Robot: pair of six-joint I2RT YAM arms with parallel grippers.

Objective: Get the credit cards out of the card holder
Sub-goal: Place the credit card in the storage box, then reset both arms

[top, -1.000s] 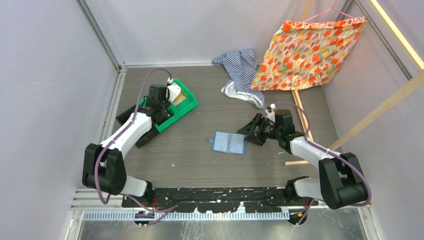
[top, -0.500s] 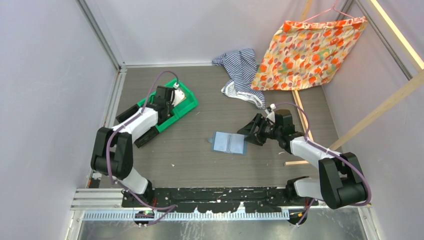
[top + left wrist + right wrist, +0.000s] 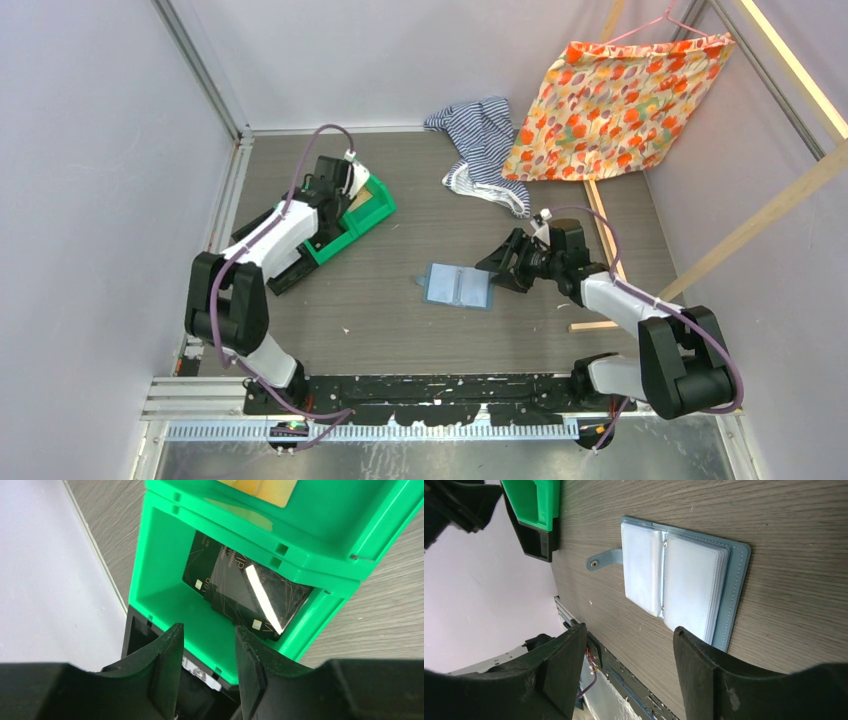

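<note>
Top cam: high, behind arm bases (image 3: pixel 270 375), facing down and fwd; far off, takes in whole table (image 3: pixel 400 330).
L wrist cam: v. close, looking down past L fingers (image 3: pixel 167 670) into bin (image 3: pixel 162 575), cards (image 3: pixel 245 592) inside.
R wrist cam: low, close, view rolled sideways, facing along table between R fingers (image 3: pixel 704 675) at holder (image 3: pixel 684 587).
Shared top + L: bin.
Shared top + R: holder, bin corner.
Shared L + R: bin only.
</note>
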